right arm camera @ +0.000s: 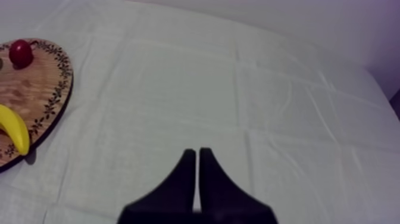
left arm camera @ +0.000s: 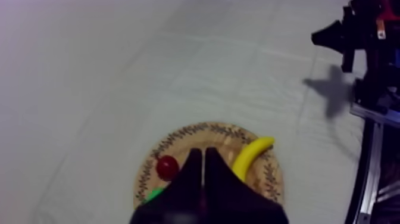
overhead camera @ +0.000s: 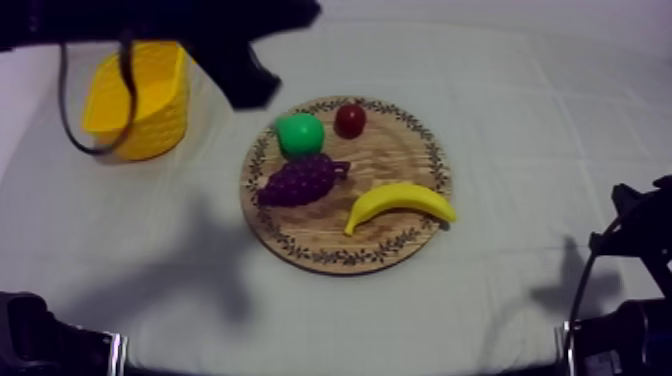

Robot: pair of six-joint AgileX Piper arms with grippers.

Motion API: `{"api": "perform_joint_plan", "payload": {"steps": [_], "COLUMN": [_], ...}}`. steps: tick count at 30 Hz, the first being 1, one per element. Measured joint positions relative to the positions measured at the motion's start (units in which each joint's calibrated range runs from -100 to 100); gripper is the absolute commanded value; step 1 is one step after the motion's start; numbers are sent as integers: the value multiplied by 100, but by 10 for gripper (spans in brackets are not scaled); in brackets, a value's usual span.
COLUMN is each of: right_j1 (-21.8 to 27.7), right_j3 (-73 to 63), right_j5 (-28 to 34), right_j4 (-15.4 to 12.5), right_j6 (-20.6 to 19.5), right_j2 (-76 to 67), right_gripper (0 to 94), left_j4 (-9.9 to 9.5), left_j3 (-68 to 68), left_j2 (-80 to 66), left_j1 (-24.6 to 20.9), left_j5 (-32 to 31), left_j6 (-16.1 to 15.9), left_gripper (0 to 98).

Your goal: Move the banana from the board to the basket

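Four fruits, top view: a banana (overhead camera: pixel 400 203), a bunch of grapes (overhead camera: pixel 298 180), a green pear (overhead camera: pixel 300 133) and a small red fruit (overhead camera: pixel 350 120) all lie on the round wooden board (overhead camera: pixel 385 155).
Banana, top view: it is on the board, on the side nearer the right arm (overhead camera: pixel 630 290), close to the grapes.
Yellow basket (overhead camera: pixel 140 100), top view: it stands on the tabletop (overhead camera: pixel 520 120), apart from the board, on the left side.
Left arm (overhead camera: pixel 230 50), top view: it comes in from the upper left, goes over the basket, and its tip is near the pear.
Right arm, top view: it sits low at the right edge, well apart from the board.
Left jaws, left wrist view: pressed together with nothing in them, up above the board (left arm camera: pixel 214 138). The small red fruit (left arm camera: pixel 167 167) is on one side of them and the banana (left arm camera: pixel 253 156) on the other.
Right jaws, right wrist view: pressed together with nothing in them, over bare cloth. The board (right arm camera: pixel 41 89) is off to the side, with the banana (right arm camera: pixel 15 128) and the small red fruit (right arm camera: pixel 21 53) on it.
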Motion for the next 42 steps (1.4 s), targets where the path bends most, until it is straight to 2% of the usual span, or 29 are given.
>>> {"api": "perform_joint_plan", "payload": {"steps": [10,22,23,28,30,37,42], "right_j1": [0,0,0,0,0,0,0], "right_j3": [0,0,0,0,0,0,0], "right_j5": [0,0,0,0,0,0,0], "right_j4": [0,0,0,0,0,0,0], "right_j6": [0,0,0,0,0,0,0], "right_j2": [0,0,0,0,0,0,0], "right_gripper": [3,3,3,3,3,3,3], "left_j4": [265,383,391,422,419,382,525], "left_j3": [751,1377,1405,1542,1581,1630,1522], "left_j2": [913,1110,1110,1105,1098,1166,1296], "left_j1": [109,37,37,37,50,57,28], "left_j5": [-533,-710,-745,-971,-1016,-1099,-1074], "left_j6": [-10,3,3,68,135,373,288], "left_gripper": [11,43,84,504,587,613,608]}}
